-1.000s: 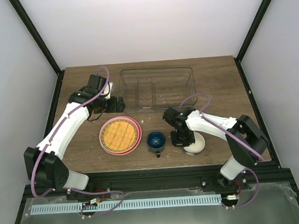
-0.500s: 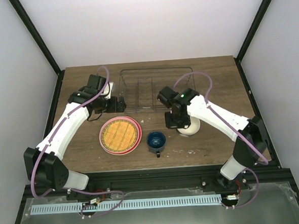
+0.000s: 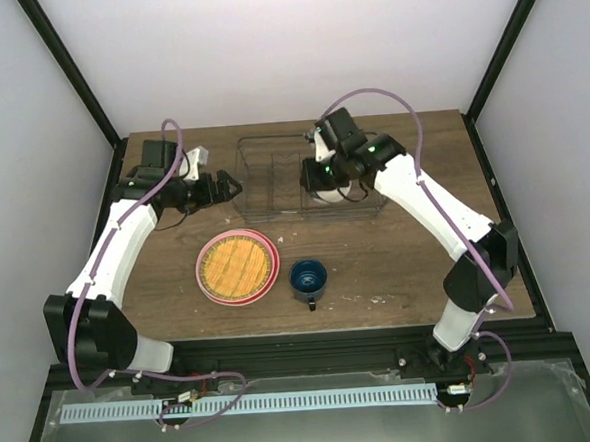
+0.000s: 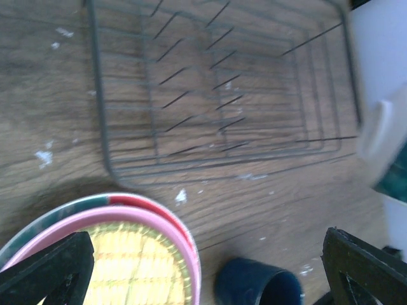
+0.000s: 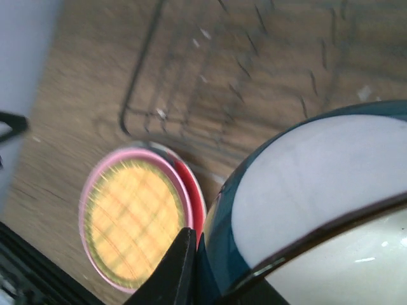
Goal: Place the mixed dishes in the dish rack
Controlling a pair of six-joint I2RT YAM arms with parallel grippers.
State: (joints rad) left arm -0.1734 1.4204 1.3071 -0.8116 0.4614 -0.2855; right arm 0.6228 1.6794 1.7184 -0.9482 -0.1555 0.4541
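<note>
Teal-sided cream bowl (image 5: 305,190), clenched in the right gripper (image 3: 320,171), hangs over the wire rack (image 3: 273,182), next needing lowering into a compartment; left gripper (image 3: 228,185) gapes empty.

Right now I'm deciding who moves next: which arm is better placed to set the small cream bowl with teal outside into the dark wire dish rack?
Right. The right gripper is shut on the cream bowl over the dish rack; the left gripper is open and empty beside it.

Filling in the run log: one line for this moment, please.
right gripper: shut on bowl, over rack | left gripper: open, beside rack | plates, mug: on table
</note>
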